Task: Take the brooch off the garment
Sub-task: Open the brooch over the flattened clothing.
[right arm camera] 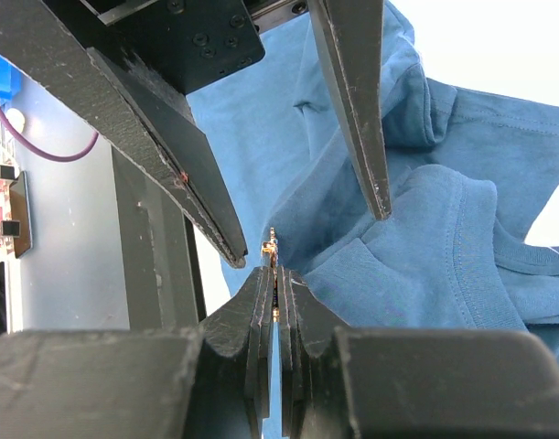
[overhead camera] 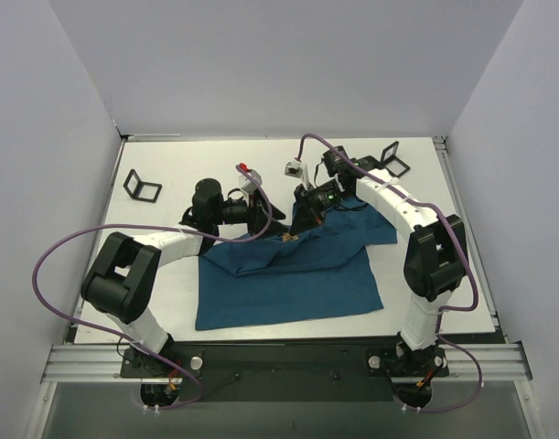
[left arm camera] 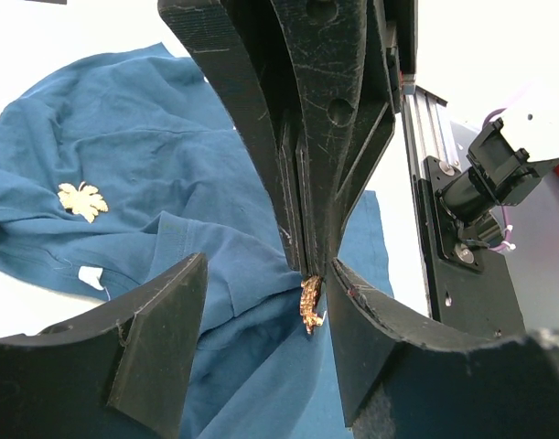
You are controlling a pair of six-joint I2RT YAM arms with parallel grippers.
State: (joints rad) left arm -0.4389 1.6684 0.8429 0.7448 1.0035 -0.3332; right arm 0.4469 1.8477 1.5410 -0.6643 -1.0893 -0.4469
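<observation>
The dark teal garment [overhead camera: 288,274] lies on the white table, bunched at its far edge. The tiny gold-orange brooch [overhead camera: 291,237] sits at that bunched edge. My right gripper [right arm camera: 274,274] is shut on the brooch [right arm camera: 273,247], which sticks out above its tips against a fold of fabric. In the left wrist view the brooch [left arm camera: 309,304] hangs from the right arm's closed fingers. My left gripper [left arm camera: 270,265] is open and straddles them, with its right finger [left arm camera: 380,338] almost touching the brooch. I cannot tell whether the brooch is still pinned. The pale logo [left arm camera: 82,201] lies apart on the garment.
Two black square frames stand on the table, one at the far left [overhead camera: 142,187] and one at the far right [overhead camera: 390,160]. Purple cables loop from both arms. An aluminium rail [overhead camera: 288,361] runs along the near edge. White walls enclose the table.
</observation>
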